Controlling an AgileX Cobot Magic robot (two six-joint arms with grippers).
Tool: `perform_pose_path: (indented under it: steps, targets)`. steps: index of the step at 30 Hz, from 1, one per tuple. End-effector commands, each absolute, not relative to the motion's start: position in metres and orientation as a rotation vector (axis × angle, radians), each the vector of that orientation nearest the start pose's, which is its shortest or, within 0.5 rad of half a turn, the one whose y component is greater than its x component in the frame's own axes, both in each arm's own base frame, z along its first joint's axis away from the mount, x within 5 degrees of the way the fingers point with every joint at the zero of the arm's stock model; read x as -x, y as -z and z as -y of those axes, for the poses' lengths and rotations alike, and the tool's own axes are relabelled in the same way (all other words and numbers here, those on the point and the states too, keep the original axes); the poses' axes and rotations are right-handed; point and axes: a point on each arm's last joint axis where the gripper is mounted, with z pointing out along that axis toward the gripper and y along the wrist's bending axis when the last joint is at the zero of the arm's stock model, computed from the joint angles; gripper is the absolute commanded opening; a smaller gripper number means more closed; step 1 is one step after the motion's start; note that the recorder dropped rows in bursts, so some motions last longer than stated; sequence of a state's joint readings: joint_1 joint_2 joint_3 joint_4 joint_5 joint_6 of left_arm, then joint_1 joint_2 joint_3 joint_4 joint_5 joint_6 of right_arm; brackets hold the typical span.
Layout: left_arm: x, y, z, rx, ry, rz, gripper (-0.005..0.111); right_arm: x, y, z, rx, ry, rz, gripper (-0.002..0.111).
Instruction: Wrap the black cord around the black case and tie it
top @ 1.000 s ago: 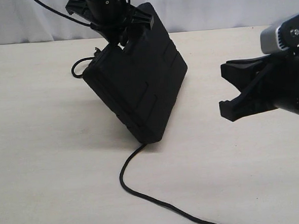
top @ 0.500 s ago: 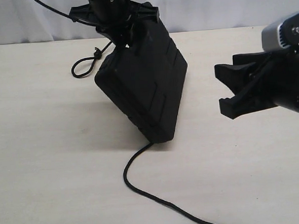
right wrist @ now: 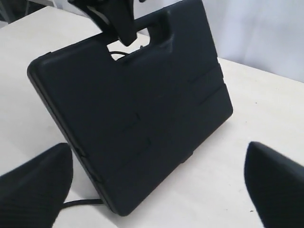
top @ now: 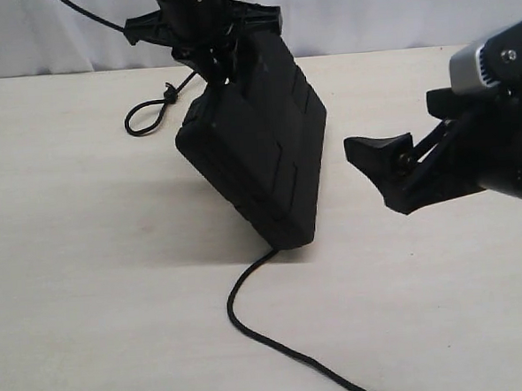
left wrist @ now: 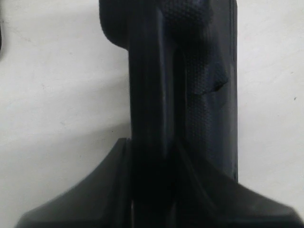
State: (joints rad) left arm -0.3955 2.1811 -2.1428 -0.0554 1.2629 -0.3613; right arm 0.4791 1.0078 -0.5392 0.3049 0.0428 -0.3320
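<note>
The black case stands tilted on one lower corner, raised by its handle end. My left gripper is shut on that handle from above; in the left wrist view the case fills the space between the gripper jaws. The black cord runs from under the case's low corner toward the front edge, and its knotted loop lies behind the case on the left. My right gripper hovers open to the right of the case, holding nothing. Its wrist view shows the case and cord ahead of the gripper.
The pale table stretches bare to the left and front of the case. A white curtain closes off the back. A smooth black robot cable hangs at the top left.
The right gripper's jaws have spread from shut to wide open. The left gripper has swung the case slightly right and more upright, and the cord under it has shifted right.
</note>
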Motion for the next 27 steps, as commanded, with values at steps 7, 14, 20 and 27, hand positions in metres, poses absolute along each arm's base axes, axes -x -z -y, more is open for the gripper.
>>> perform_pose_path:
  steps: [7,14,20,27]
  targets:
    - [-0.435,-0.298,0.190,0.102,0.379,-2.760,0.000,-0.182,-0.294,-0.101,0.749,-0.225,-2.032,0.081]
    - [-0.435,-0.298,0.190,0.156,0.389,-2.761,0.000,-0.180,-0.267,-0.141,0.994,-0.055,-2.039,0.081]
    - [-0.435,-0.298,0.189,0.153,0.369,-2.757,0.000,-0.192,-0.232,-0.175,0.772,0.042,-2.109,0.081]
    - [-0.437,-0.298,0.185,0.144,0.306,-2.744,0.000,-0.174,-0.196,-0.205,0.555,0.071,-1.954,0.081]
